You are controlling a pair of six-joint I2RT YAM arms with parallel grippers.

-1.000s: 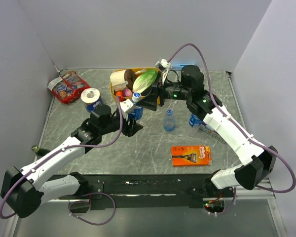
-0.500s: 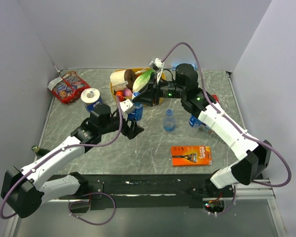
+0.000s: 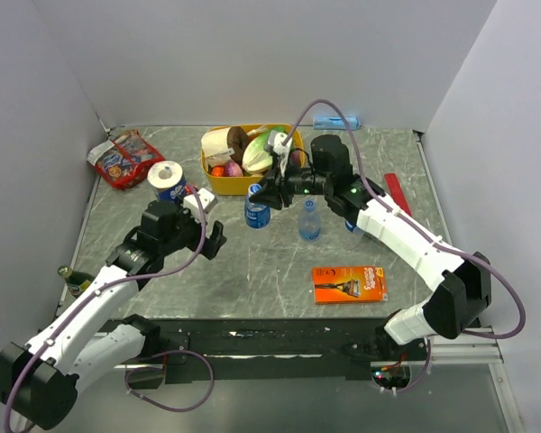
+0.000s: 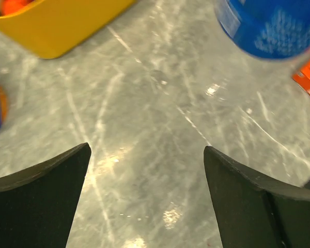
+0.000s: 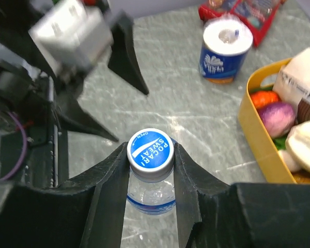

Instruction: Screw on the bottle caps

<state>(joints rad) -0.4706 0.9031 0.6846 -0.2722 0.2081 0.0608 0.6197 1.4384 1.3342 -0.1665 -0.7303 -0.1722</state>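
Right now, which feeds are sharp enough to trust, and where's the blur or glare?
Top external view: even light, sharp, soft shadows. Left wrist view: soft throughout, with glare patches on the table. Right wrist view: the bottle cap is crisp in the right gripper, but the left gripper behind it is smeared.

The left arm [image 3: 99,289] stretches from its base towards the yellow tub [image 3: 227,186] and stops short of it, to the tub's near left. The left gripper [image 3: 211,241] hangs there with its jaws spread wide and nothing between them. The right arm [image 3: 406,234] rises from its base, bends at the elbow and lies across in front of the tub. The right gripper [image 3: 260,193] points left, just before the tub's front wall, its two fingers [image 5: 112,178] pressed on either side of a bottle cap [image 5: 151,150].
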